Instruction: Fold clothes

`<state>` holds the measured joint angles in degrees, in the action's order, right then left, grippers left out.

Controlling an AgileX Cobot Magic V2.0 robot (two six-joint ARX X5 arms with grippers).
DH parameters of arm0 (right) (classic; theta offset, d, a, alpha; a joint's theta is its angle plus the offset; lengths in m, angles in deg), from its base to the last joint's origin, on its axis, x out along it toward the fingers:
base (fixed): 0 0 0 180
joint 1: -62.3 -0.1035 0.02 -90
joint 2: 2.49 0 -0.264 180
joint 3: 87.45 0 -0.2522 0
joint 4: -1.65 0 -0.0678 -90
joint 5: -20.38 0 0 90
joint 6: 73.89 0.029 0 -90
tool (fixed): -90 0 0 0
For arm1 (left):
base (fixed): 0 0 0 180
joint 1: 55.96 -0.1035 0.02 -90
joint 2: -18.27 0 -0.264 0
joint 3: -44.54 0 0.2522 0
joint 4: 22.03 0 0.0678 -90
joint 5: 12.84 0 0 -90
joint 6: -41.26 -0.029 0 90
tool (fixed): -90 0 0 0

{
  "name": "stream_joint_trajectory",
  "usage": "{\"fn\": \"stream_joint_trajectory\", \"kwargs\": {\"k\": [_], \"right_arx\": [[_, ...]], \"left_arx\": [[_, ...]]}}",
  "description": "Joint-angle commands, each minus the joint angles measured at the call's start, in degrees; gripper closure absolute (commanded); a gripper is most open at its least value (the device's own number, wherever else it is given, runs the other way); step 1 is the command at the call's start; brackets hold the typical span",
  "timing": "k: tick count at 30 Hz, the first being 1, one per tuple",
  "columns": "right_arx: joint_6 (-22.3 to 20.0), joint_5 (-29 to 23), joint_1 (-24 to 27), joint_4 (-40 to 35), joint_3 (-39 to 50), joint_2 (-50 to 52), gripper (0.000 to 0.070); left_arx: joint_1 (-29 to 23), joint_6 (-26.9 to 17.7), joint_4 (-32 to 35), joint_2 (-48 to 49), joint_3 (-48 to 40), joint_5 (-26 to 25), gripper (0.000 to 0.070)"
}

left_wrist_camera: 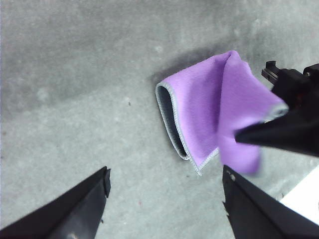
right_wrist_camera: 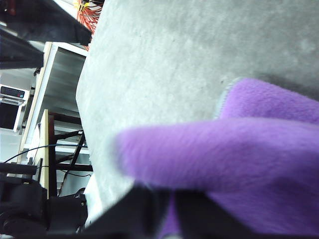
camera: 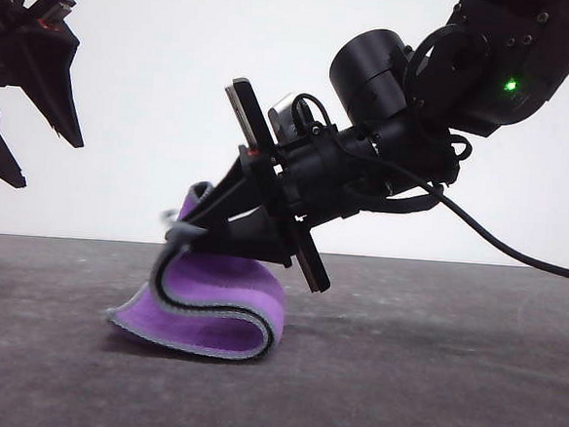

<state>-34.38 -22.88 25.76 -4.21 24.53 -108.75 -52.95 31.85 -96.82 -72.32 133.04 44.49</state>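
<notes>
The clothes are one purple cloth [camera: 222, 297] with a dark grey back and light grey edging, lying half folded on the grey table [camera: 429, 380]. My right gripper [camera: 188, 228] is shut on the cloth's upper corner and holds it lifted over the lower layer. From the left wrist the cloth [left_wrist_camera: 209, 107] shows curled over itself, with the right gripper [left_wrist_camera: 259, 132] pinching its edge. In the right wrist view the purple cloth [right_wrist_camera: 224, 159] bulges just above the shut fingers [right_wrist_camera: 149, 209]. My left gripper [left_wrist_camera: 164, 199] hangs open high above the table, also at the front view's far left [camera: 27, 127].
The table's edge [right_wrist_camera: 94, 99] runs past shelving and cables [right_wrist_camera: 55, 149] seen from the right wrist. A black cable [camera: 516, 251] trails from the right arm toward the right side.
</notes>
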Motion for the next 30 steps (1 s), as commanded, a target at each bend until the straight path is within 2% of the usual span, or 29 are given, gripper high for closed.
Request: {"fn": "stream_joint_trajectory", "kwargs": {"k": [1,5,9,12,14,17,20,24,30], "right_arx": [[0.58,0.72,-0.51,-0.90,-0.61,-1.01,0.0423],[0.58,1.33,-0.51,-1.18,-0.61,-1.01,0.0356],[-0.75,1.63,-0.49,-1.88,-0.61,-0.98,0.0350],[-2.38,4.08,0.32,-1.62,-0.61,0.06,0.0348],[-3.92,4.53,1.41,0.19,-0.61,1.83,0.0335],[-9.19,3.15,3.50,7.06,-0.61,5.96,0.0317],[-17.62,-2.45,6.37,18.20,-0.61,11.91,0.0317],[-29.00,-12.62,11.51,34.75,-0.61,21.95,0.0318],[-38.77,-27.52,21.45,52.88,-0.59,36.38,0.0317]], "left_arx": [[-0.04,0.07,0.36,-0.70,1.03,0.09,0.0260],[-0.04,0.07,0.35,-0.70,1.03,0.09,0.0260],[-0.04,0.07,0.35,-0.70,1.03,0.09,0.0260],[-0.04,0.07,0.31,-0.70,1.03,0.11,0.0260],[-0.04,0.06,0.31,-0.70,1.03,0.11,0.0260],[-0.04,0.04,0.33,-0.70,1.03,0.11,0.0260],[-0.04,0.04,0.37,-0.70,1.03,0.11,0.0260],[-0.04,0.04,0.39,-0.70,1.03,0.11,0.0260],[-0.04,0.04,0.46,-0.70,1.03,0.11,0.0260]]}}
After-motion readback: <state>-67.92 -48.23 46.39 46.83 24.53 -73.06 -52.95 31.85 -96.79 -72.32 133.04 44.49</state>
